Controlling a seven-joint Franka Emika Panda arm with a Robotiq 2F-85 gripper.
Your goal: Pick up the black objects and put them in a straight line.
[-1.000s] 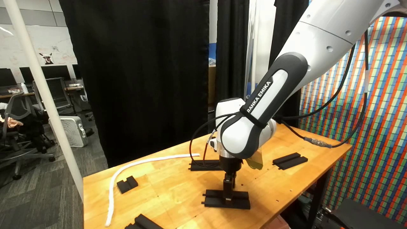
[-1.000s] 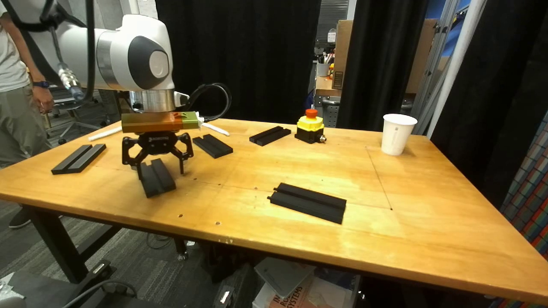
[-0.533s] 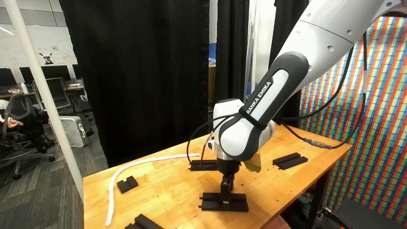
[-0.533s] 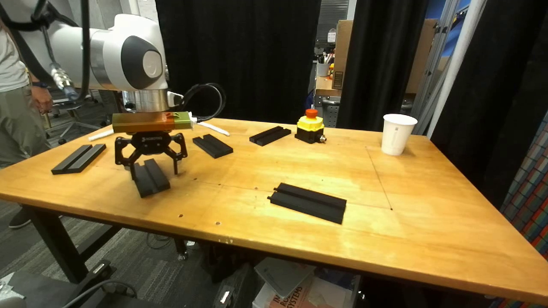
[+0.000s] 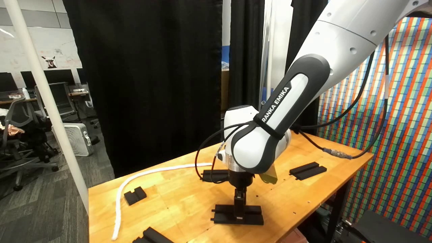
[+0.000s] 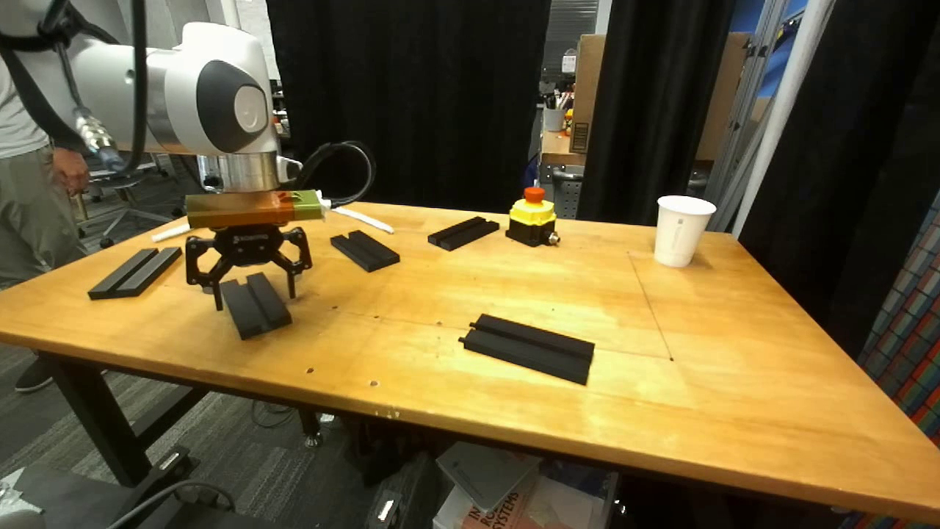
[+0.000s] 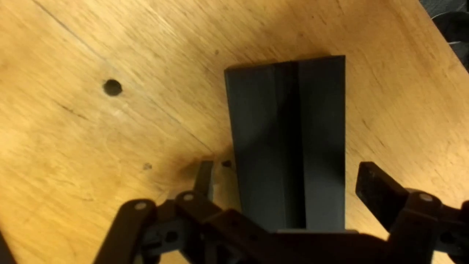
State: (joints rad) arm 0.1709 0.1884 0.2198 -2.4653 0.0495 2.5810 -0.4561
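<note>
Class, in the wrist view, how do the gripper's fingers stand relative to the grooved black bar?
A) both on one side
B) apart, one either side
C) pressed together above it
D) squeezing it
B: the gripper is open, its fingers either side of the grooved black bar, with wooden tabletop showing between the bar and each.

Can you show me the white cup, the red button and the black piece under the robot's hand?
White cup (image 6: 681,236), in an exterior view: middle of its side wall.
Red button (image 6: 534,195), in an exterior view: front of its cap.
Black piece (image 7: 293,145), in the wrist view: the groove in its top.
</note>
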